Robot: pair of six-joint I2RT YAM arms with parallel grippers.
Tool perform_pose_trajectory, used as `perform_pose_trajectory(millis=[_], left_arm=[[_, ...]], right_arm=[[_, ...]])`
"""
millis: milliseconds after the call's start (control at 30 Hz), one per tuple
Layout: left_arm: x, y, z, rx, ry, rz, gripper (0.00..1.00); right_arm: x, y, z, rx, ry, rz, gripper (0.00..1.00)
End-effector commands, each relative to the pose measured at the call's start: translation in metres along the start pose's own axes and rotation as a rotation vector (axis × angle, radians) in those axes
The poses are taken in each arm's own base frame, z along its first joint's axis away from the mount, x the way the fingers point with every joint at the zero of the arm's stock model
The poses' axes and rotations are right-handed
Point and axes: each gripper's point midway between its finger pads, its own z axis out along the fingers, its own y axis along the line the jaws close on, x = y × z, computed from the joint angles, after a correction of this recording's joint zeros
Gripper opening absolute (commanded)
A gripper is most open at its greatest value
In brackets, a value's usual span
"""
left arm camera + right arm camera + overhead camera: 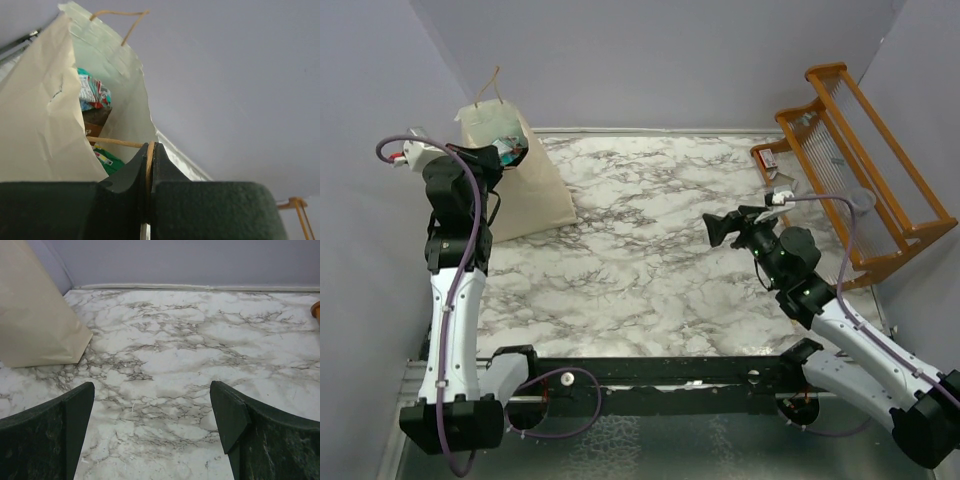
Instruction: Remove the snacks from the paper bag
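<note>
**Left jaws nip the bag's cord**

On the marble table (650,250), the paper bag (530,195) stands in the far-left corner, long axis vertical, mouth upward. Inside lie snacks (92,92), their print unreadable. The left gripper (148,152) is pressed together on a cord handle (112,142). The right gripper (151,390) hangs spread wide.

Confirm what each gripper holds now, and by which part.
Left gripper is shut on the tall beige kraft paper bag, pinching its thin twisted cord handle. Right gripper is open over the marble table, holding nothing.
</note>
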Motion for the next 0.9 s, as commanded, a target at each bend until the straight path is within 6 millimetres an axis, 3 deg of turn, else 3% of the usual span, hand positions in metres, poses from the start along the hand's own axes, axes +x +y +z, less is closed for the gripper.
perform_pose_trajectory(millis=[0,333,533,700,867], left_arm=[[0.008,-0.031,-0.049,0.193,0.083,0.067,0.00],[0.072,-0.033,-0.124,0.459,0.314,0.285,0.00],[0.106,-0.026,-0.166,0.577,0.417,0.311,0.00],[0.109,-0.015,-0.200,0.638,0.389,0.278,0.00],[0.083,-0.004,-0.229,0.651,0.234,0.322,0.00]], right_arm=[[-0.012,0.025,0.010,-0.107,0.010,-0.008,1.00],[-0.001,0.093,0.045,-0.409,0.196,0.064,1.00],[-0.011,0.132,0.081,-0.550,0.274,0.138,1.00],[-0.017,0.163,0.108,-0.642,0.303,0.182,1.00],[-0.015,0.198,0.143,-0.680,0.310,0.134,1.00]])
